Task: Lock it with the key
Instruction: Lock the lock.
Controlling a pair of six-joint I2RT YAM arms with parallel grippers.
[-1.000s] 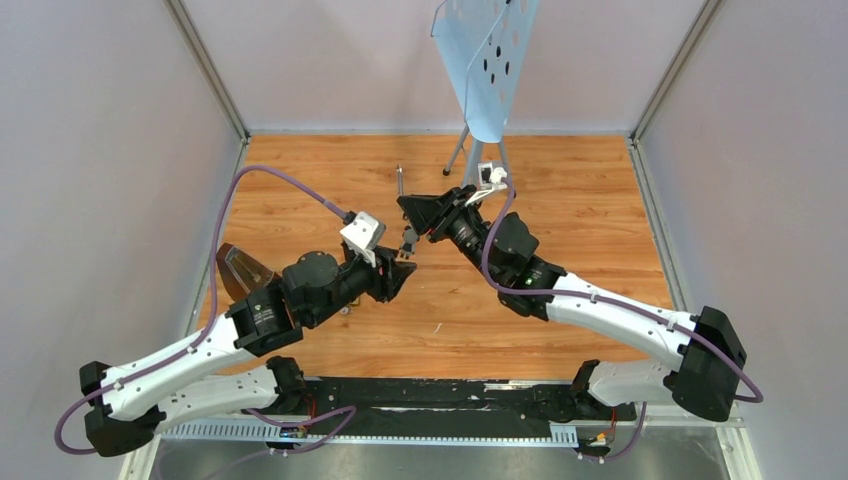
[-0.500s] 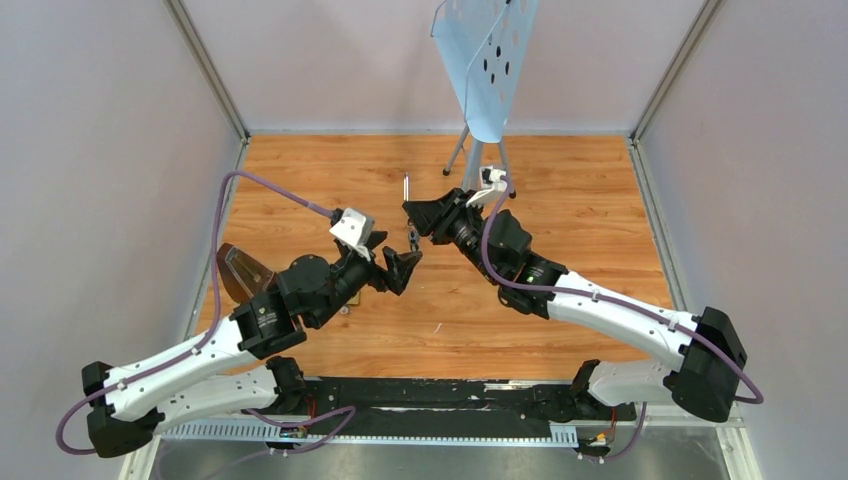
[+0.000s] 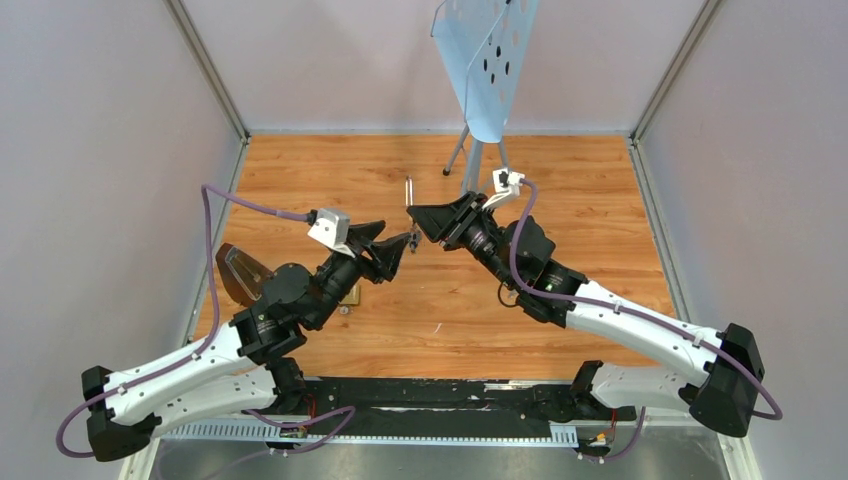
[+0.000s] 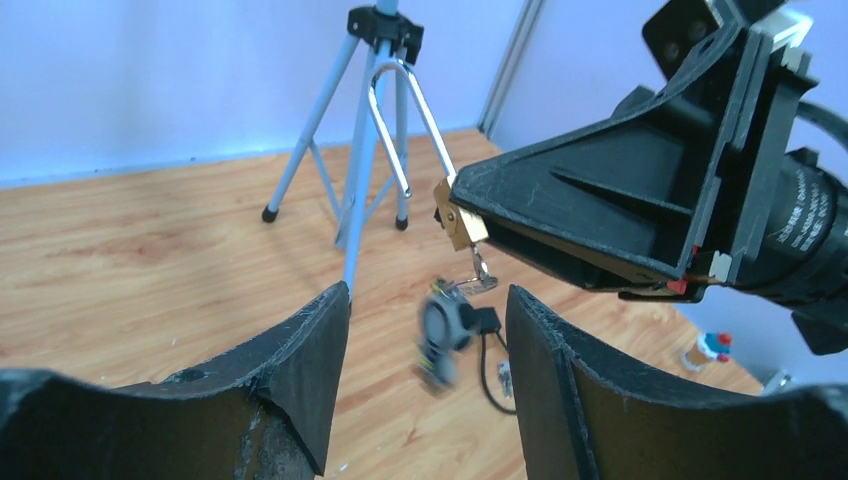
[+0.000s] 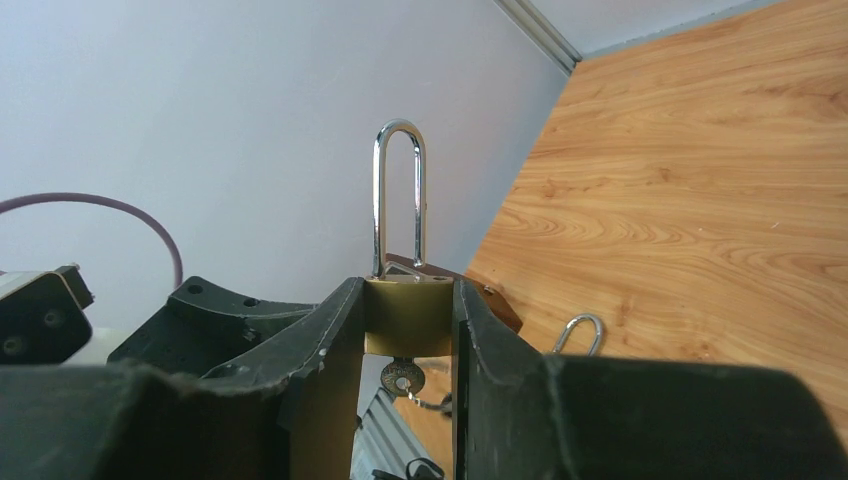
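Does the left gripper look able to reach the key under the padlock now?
Probably yes: the left gripper stands open just short of the key, which pokes out below the padlock held by the right gripper; only the dangling fob hangs nearby.

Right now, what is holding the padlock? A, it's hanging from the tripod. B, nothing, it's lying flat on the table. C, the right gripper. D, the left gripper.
C: the right gripper is clamped on the brass body of the padlock, with the shackle sticking out past its tips, while the left gripper stands open nearby.
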